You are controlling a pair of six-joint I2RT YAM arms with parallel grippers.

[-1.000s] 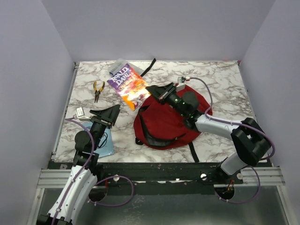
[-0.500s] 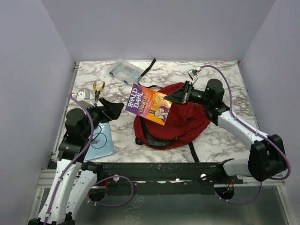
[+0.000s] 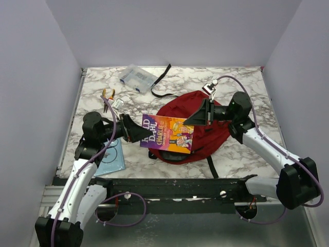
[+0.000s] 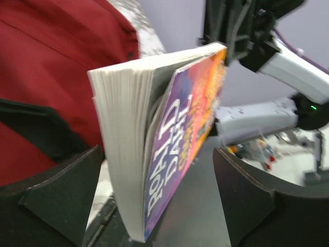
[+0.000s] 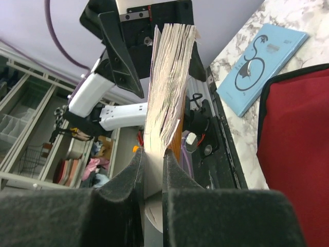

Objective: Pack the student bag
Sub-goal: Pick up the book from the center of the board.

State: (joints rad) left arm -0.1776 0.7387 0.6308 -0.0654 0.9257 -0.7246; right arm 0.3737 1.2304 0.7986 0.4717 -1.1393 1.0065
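The student bag [image 3: 218, 133] lies slumped on the marble table [image 3: 247, 87], directly beneath the right gripper's fingers and running out to their far side. In the right wrist view its red cloth with a black edge [image 5: 298, 154] fills the space to the right of those fingers. In the left wrist view it [image 4: 56, 46] lies beyond and to the left of the left fingers.

A paperback book [image 3: 169, 135] hangs in front of the bag's near-left part, cover up. The right gripper [image 3: 193, 121] pinches it by one edge. From the wrist, the two fingers [image 5: 153, 159] are pressed close on the fanned page block [image 5: 167, 92], which stands up from between them.

The right arm rises from its base at the near right corner, bends at an elbow out beyond that corner and turns its forearm back to the left, so the fingers point level toward the other arm.

The left gripper [image 3: 140, 135] meets the book from the opposite end with its fingers spread wide. In its own view [image 4: 154, 175] the book [image 4: 175, 139] stands between them, its pages close to one finger and its cover well apart from the other; whether either finger touches it I cannot tell. The left arm climbs from the near left corner, folds at the elbow and reaches rightward.

A blue notebook [image 3: 110, 157] lies flat below and behind the left fingers. Pliers [image 3: 107, 98], a clear plastic box [image 3: 136, 78] and a black strap [image 3: 162, 82] rest farther out, beyond both sets of fingers
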